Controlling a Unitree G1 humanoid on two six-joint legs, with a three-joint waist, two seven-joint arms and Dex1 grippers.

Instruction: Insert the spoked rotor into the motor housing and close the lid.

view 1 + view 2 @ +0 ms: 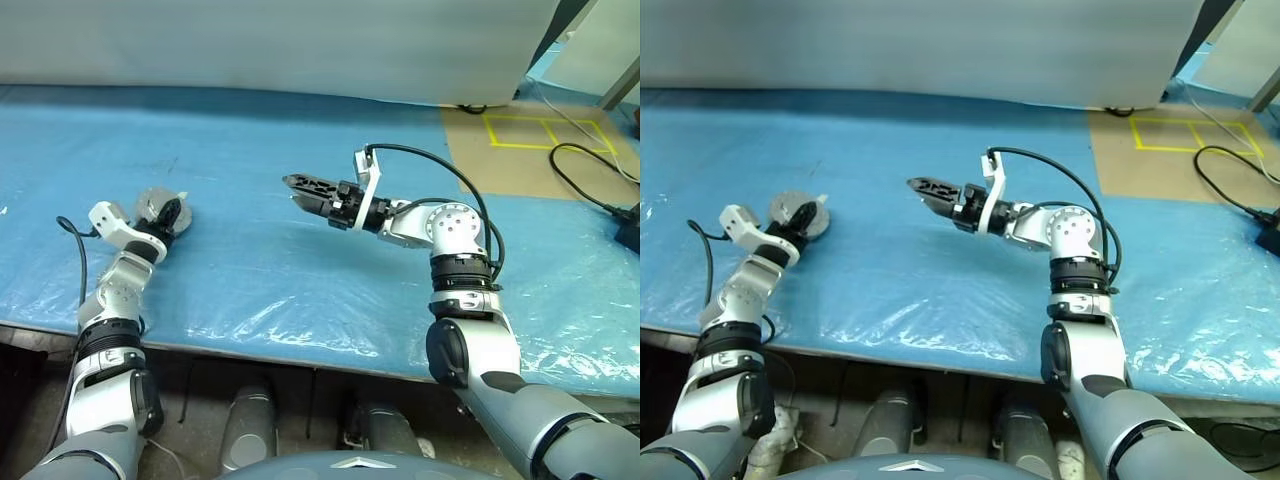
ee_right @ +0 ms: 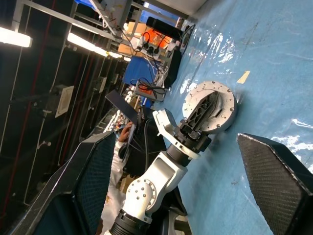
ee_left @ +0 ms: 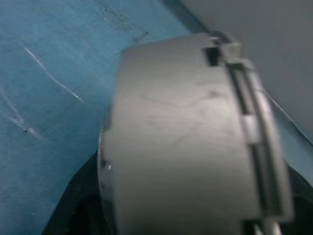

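Left gripper (image 2: 203, 113): fingers spread across the motor housing (image 2: 226, 100) (resting on blue sheet (image 1: 300, 180)), grip unclear.
Right gripper (image 1: 300, 190): jaws wide, empty, hovering.

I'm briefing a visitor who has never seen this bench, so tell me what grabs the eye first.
First, the round silver motor housing at the table's left, with the left gripper reaching over it and one black finger lying across its face. Next, the right gripper, empty and open, hovering over the middle of the blue table. Yellow tape squares mark the brown board at the far right.
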